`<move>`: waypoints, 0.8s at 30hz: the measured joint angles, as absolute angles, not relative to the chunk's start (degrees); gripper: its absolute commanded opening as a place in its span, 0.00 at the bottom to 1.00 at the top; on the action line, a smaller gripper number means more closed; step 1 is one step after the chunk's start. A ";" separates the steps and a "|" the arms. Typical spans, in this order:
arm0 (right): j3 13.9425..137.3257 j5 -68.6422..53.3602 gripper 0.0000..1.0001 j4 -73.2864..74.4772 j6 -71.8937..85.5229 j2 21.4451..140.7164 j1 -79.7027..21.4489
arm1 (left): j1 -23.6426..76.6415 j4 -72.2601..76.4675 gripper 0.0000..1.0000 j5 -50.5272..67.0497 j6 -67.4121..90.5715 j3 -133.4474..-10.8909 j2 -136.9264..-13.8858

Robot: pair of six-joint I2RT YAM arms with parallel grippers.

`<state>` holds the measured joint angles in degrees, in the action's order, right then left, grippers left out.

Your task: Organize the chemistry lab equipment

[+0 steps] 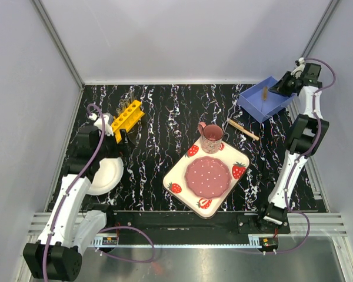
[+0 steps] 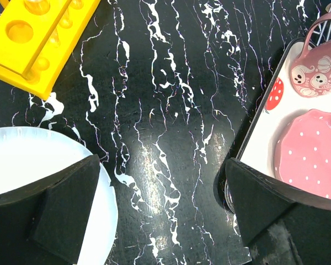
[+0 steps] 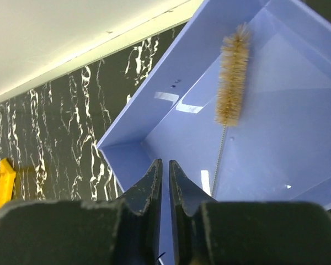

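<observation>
Though apart, one rack [image 1: 127, 116], one brush [image 3: 233, 74]

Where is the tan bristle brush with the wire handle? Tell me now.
The tan bristle brush sits inside the blue plastic tray at the far right of the top external view, close to the right gripper.

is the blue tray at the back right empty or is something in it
Not empty. The blue plastic tray holds a tan-bristled brush on a thin wire handle, seen inside its walls in the right wrist view.
</observation>
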<state>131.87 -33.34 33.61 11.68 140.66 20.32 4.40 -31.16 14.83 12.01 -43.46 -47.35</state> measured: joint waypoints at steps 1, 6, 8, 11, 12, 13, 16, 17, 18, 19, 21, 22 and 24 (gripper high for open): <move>131.68 -34.22 0.18 33.56 11.49 140.62 20.32 | 4.40 -31.16 0.99 14.83 11.99 -43.46 -47.35; 123.09 -39.22 0.26 31.75 9.54 136.18 20.29 | 4.40 -31.16 0.99 14.85 11.99 -43.46 -47.35; 116.18 -40.88 0.30 29.85 8.75 132.53 20.21 | 4.40 -31.18 0.99 14.87 11.99 -43.46 -47.35; 106.74 -43.27 0.36 27.94 7.55 126.72 19.64 | 4.40 -31.16 0.99 15.00 11.99 -43.46 -47.35; 104.62 -43.94 0.38 27.66 7.14 125.10 19.20 | 4.40 -31.16 0.99 15.05 11.97 -43.46 -47.35; 102.85 -44.49 0.39 27.07 6.72 123.63 18.55 | 4.40 -31.16 0.99 15.09 11.99 -43.46 -47.35; 99.29 -45.39 0.48 26.15 4.80 120.14 15.59 | 4.40 -31.16 0.99 15.25 11.99 -43.46 -47.35; 98.65 -45.43 0.49 26.22 3.64 119.37 14.28 | 4.40 -31.16 0.99 15.25 11.97 -43.46 -47.35; 98.21 -45.17 0.53 26.37 2.31 118.78 12.91 | 4.40 -31.16 0.99 15.25 11.99 -43.46 -47.35; 97.95 -44.51 0.55 26.59 0.47 118.43 11.49 | 4.40 -31.16 0.99 15.25 11.99 -43.46 -47.35; 97.80 -42.61 0.59 27.77 -3.44 118.30 8.60 | 4.40 -31.16 0.99 15.25 11.99 -43.46 -47.35; 97.78 -41.52 0.60 28.64 -5.26 118.30 7.68 | 4.40 -31.16 0.99 15.25 11.99 -43.46 -47.35; 97.78 -38.98 0.63 31.27 -9.37 118.30 5.21 | 4.40 -31.16 0.99 15.25 11.99 -43.46 -47.35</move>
